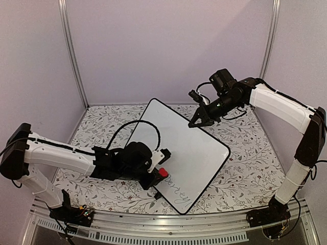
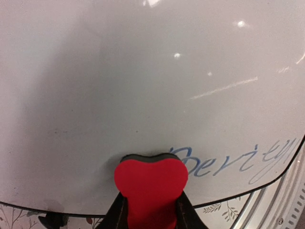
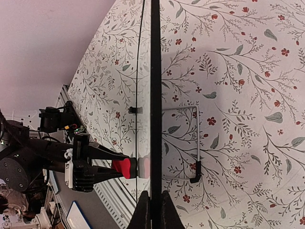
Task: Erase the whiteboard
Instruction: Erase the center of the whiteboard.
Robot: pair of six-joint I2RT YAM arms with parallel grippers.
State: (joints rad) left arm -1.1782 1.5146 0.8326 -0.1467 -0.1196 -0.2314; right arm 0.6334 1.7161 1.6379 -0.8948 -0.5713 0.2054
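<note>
The whiteboard point(image 1: 190, 145) stands propped at a tilt on the floral table, white with a thin black rim. Cursive handwriting point(image 1: 180, 195) runs along its near edge and shows blue in the left wrist view point(image 2: 238, 162). My left gripper point(image 1: 159, 176) is shut on a red eraser point(image 1: 163, 172), whose dark pad presses flat on the board just left of the writing point(image 2: 150, 183). My right gripper point(image 1: 201, 121) is shut on the board's far rim. In the right wrist view the whiteboard point(image 3: 155, 71) is seen edge-on between the fingertips point(image 3: 164, 212).
A wire stand point(image 3: 196, 143) with a black foot props the board's back on the floral tablecloth point(image 1: 245, 153). An aluminium rail point(image 1: 168, 227) runs along the near table edge. Grey walls with metal posts point(image 1: 71, 51) close in the back.
</note>
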